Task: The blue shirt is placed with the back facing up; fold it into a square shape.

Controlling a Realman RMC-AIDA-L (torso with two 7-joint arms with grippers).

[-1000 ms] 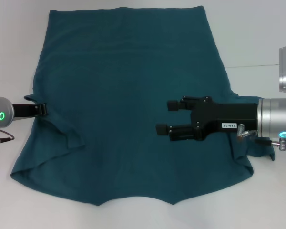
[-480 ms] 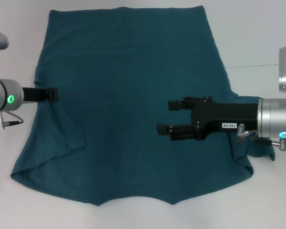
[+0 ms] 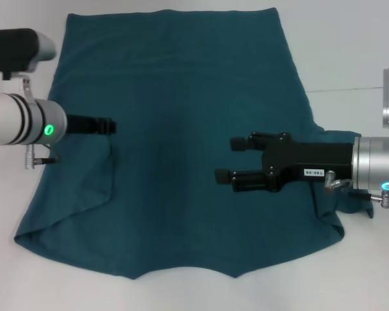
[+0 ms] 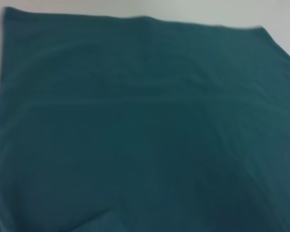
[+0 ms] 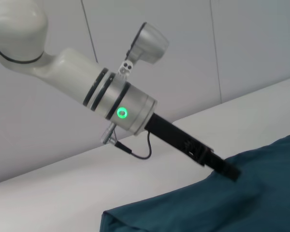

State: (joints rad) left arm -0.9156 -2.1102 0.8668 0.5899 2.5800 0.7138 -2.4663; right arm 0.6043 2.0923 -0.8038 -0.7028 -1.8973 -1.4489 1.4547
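**Operator:** Shirt [image 3: 181, 129] first: it's spread flat on the white table [image 3: 350, 52], plain back up, straight hem at the far edge, the neckline's shallow notch nearest me. I'm on the opening fold, bringing the left side in toward the middle.

**Observer:** Which arm is doing it?

**Operator:** The left gripper [image 3: 107, 125]. It's low over the shirt's left side, just above where the sleeve is doubled inward. My right wrist camera shows its tip [image 5: 228, 170] meeting the cloth edge, so it looks pinched on the fabric, but I cannot tell for certain.

**Observer:** And the right?

**Operator:** The right gripper [image 3: 230, 159] hangs over the shirt's right half, fingers spread, holding nothing.

**Observer:** What does the next move need?

**Operator:** I'd judge a level carry inward, then a lay-down that keeps the new crease parallel to the side seam. This is soft matte knit, limp, showing faint ripples on the left wrist camera [image 4: 145, 125], so it'll drag and bunch rather than hinge cleanly.
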